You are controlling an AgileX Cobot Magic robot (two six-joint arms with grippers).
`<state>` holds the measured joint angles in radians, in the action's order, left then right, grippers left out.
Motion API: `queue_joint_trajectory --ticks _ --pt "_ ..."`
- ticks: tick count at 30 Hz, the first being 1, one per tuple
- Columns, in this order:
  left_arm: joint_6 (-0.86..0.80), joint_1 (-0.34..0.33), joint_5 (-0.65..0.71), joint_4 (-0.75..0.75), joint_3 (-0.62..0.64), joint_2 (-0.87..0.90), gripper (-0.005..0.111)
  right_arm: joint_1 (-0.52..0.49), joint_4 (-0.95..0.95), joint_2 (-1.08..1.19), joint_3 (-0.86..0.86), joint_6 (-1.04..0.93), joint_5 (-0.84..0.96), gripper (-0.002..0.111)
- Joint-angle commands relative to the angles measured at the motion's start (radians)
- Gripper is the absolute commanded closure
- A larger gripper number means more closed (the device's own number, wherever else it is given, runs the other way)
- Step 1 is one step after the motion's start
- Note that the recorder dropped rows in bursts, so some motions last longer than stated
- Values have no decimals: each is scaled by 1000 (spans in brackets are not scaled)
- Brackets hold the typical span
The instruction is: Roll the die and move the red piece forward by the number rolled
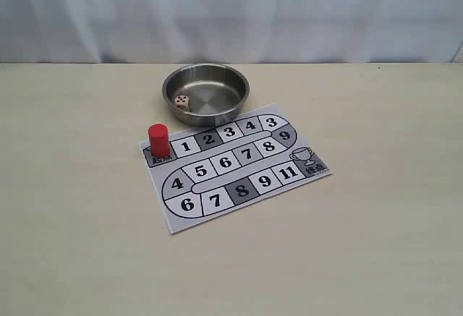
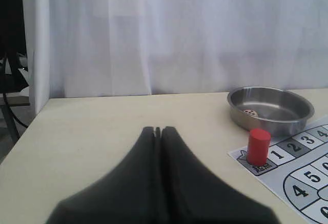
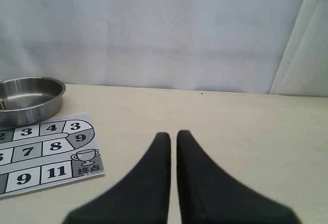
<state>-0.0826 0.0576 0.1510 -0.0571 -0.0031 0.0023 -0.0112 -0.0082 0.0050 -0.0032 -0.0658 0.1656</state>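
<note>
- Behind everything hangs a white curtain (image 1: 231,12), filling the top of the exterior view.
- A pale table (image 1: 376,244) fills the rest of that frame.
- A paper game board (image 1: 225,162) lies flat and a bit turned in the middle of the frame. It is thin, so a bump could slide it. Its numbers do not run in order, so a count by numbers and not by squares could land wrong.
- A shiny metal bowl (image 1: 206,119) sits just above the board, touching or almost touching its top edge. It could skid if it gets pushed.
- The left gripper (image 2: 158,130) shows at the bottom middle of the left wrist view. Its fingers are pressed together and hold nothing. It is well away from the bowl.
- The right gripper (image 3: 173,134) shows at the bottom middle of the right wrist view. Its fingers are squeezed close with only a thin slit, and they hold nothing.
- The red piece (image 1: 158,139) stands upright on the start square, at the left end of the board. It is tall and thin, so a bad pinch could tip it over.
- The die (image 1: 183,102) lies inside the bowl, on the left side of its floor, dots up. It is tiny and the bowl walls slope, so fingers may slip off it. A hard toss could bounce it out and knock the red piece.
</note>
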Motion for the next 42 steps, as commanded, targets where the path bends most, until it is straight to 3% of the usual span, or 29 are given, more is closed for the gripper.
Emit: queue_joint_trajectory --ticks 1,16,27,33,42 --pt "8 0 -3 -1 3 -2 107 2 -7 -5 3 -9 5 104" --pt "8 0 -3 1 3 -2 107 2 -7 -5 3 -9 -20 104" --pt "8 0 -3 1 3 -2 107 2 -4 -5 -6 29 -294 104" --pt "8 0 -3 1 3 -2 107 2 1 15 -263 58 -109 104" --pt "8 0 -3 1 3 -2 107 2 1 332 -619 74 213 104"
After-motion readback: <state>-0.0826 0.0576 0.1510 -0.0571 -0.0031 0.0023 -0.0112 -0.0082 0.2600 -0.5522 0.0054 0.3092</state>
